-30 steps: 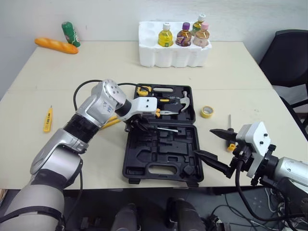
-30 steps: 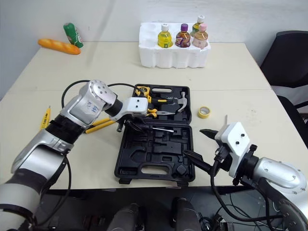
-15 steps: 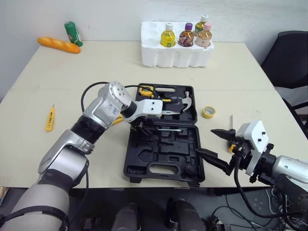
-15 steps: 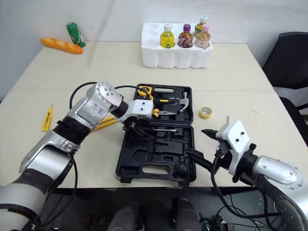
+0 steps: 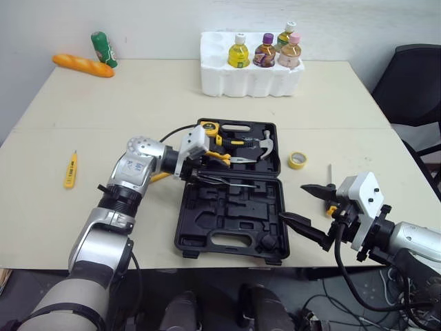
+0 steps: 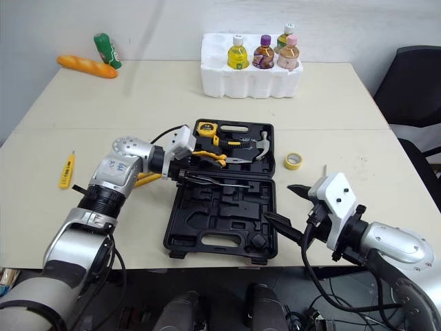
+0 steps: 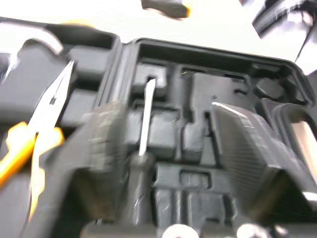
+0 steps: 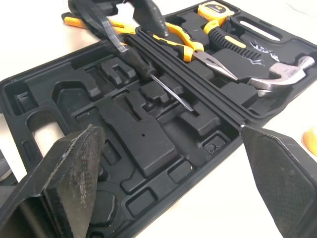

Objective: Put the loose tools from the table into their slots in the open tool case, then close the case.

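The black tool case (image 5: 231, 227) is lying open in the middle of the bench (image 5: 138, 96), lid flat towards the back. The far half is carrying a yellow tape measure (image 5: 207, 128), yellow-handled pliers (image 5: 231, 157) and a hammer (image 5: 260, 146), each in its own moulded recess. Most slots in the near half are sitting bare. A slim screwdriver (image 8: 168, 89) with a dark handle and a bright steel shaft is lying just in front of the hinge, parallel to it.

The left gripper (image 5: 198, 174) is hovering at the hinge end on the case's left side. Its fingers are spread apart either side of the screwdriver's handle, not clamped on it. The right gripper (image 5: 292, 203) is hanging by the case's front right corner, fingers wide and holding nothing.

A yellow screwdriver (image 5: 69, 170) is lying well to the left of the case, and a yellow tape roll (image 5: 297, 160) is sitting just beside its right edge.
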Available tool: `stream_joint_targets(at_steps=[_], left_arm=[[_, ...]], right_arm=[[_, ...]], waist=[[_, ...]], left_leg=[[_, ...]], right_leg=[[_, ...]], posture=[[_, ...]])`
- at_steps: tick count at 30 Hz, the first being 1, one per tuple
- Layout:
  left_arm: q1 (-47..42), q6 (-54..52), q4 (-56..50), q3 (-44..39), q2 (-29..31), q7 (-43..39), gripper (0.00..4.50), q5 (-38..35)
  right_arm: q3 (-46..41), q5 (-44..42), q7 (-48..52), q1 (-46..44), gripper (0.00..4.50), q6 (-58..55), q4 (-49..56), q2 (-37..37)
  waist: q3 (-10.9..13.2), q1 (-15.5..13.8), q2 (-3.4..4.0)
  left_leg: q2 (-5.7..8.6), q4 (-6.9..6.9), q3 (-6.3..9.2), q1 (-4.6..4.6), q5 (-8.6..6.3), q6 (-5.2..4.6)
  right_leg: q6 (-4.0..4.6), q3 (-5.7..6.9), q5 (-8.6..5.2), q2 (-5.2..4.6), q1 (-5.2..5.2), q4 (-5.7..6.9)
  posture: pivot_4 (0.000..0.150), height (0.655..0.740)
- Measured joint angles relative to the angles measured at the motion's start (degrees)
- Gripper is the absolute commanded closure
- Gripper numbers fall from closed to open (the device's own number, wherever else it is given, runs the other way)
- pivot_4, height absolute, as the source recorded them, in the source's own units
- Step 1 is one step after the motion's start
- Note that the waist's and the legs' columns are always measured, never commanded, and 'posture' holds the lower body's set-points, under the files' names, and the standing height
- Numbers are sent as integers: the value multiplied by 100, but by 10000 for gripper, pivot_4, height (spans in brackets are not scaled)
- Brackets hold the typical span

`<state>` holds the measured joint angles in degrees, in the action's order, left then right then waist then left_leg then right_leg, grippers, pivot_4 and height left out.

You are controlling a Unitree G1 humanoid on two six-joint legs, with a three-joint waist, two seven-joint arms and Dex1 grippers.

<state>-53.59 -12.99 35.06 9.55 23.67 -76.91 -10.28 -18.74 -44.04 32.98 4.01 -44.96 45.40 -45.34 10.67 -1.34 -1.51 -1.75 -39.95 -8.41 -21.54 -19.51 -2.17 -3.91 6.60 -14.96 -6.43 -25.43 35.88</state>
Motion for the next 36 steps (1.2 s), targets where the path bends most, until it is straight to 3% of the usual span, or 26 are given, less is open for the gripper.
stream_joint_targets(at_steps=[2,3,4,28,36], left_arm=[[1,209,224,-57,-33,-5,36477,-3],[1,284,385,-108,-48,-5,43398,-12],[1,299,428,-135,-50,-3,44350,-14],[-176,1193,1073,299,-281,385,44350,787],[-197,1358,1120,548,-304,589,44350,1025]], right_arm=[[0,2,0,-10,0,0,-1,-2],[0,2,-5,-24,0,-1,-1,-4],[0,3,-7,-30,0,-1,-1,-5],[-51,-42,-122,-135,0,-123,-82,-130],[37,18,-143,-212,0,-122,-109,-127]], waist=[[0,-1,0],[0,-1,0],[0,0,0],[-1,-1,-1],[-36,-2,10]], left_leg=[[1,0,0,-1,0,-1],[3,0,-1,-1,-1,-1],[3,-1,-1,-2,-1,-2],[2,-1,0,2,-7,-11],[-13,-1,19,60,-54,-48]], right_leg=[[-1,4,0,0,0,-1],[-3,9,1,-1,0,-1],[-2,11,2,-1,0,-1],[-5,9,3,-6,5,-4],[-5,16,3,-24,86,-34]], posture=[[1500,7367],[1500,7367],[1500,7367],[1500,7367],[1500,7367]])
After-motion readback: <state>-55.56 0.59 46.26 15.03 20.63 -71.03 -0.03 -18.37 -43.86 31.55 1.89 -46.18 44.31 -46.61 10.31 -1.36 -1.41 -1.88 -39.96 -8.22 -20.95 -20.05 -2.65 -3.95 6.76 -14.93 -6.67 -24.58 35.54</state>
